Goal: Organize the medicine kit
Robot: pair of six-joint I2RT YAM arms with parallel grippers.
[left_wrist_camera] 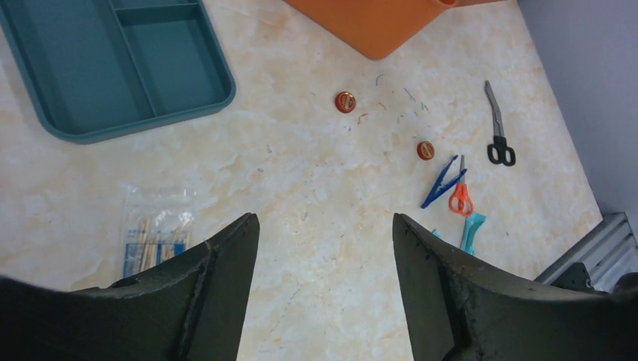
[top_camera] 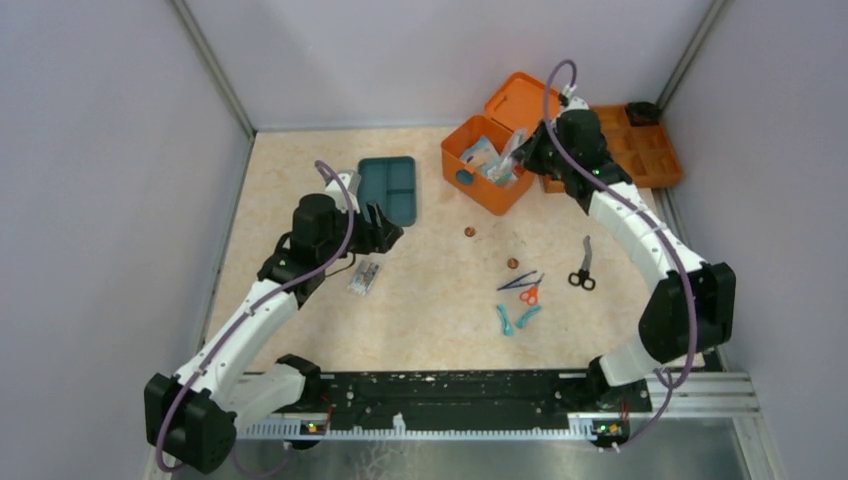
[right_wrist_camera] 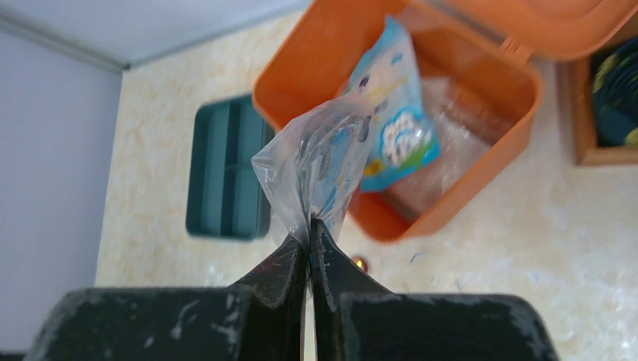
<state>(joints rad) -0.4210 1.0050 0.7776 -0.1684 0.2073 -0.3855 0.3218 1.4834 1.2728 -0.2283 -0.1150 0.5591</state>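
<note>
The right gripper (right_wrist_camera: 308, 226) is pinching a clear bag (right_wrist_camera: 320, 162) by its edge, jaws shut on the film, so it is hanging over the open kit (top_camera: 495, 195), probably for dropping in beside the blue pouch (right_wrist_camera: 395, 113). Well left of the kit, the left gripper (left_wrist_camera: 325, 226) is standing wide open and holding nothing, hovering near a packet (left_wrist_camera: 156, 233), likely its next pick.

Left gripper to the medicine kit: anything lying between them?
Left wrist view: bare tabletop from left gripper to medicine kit; teal tray and red cap flank it.
</note>
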